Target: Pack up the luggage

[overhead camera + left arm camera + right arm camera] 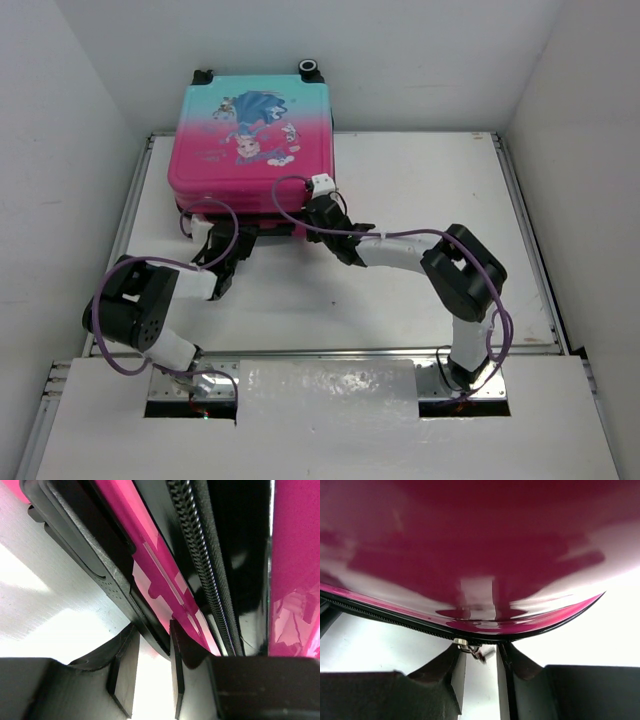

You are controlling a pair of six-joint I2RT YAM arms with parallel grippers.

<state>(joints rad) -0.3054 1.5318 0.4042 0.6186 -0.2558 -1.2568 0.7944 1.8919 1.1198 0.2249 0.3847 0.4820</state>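
Note:
The luggage [250, 130] is a pink-to-teal hard-shell suitcase with a cartoon print. It lies flat with its lid down at the table's back left. My left gripper [238, 238] is at its near edge, left of centre. In the left wrist view the gripper [150, 665] is nearly closed, its tips at a black moulded handle [80, 535] beside the pink shell [295, 555] and zipper track [200, 555]. My right gripper [312, 220] is at the near right corner. In the right wrist view it [479, 665] is nearly closed under the shell [480, 545], with a small metal zipper pull [476, 652] hanging loose between its fingertips.
The white table [420, 190] stretches to the right of the suitcase and in front of it. White walls enclose the back and both sides. Purple cables loop off both arms. The suitcase's black wheels [310, 68] point toward the back wall.

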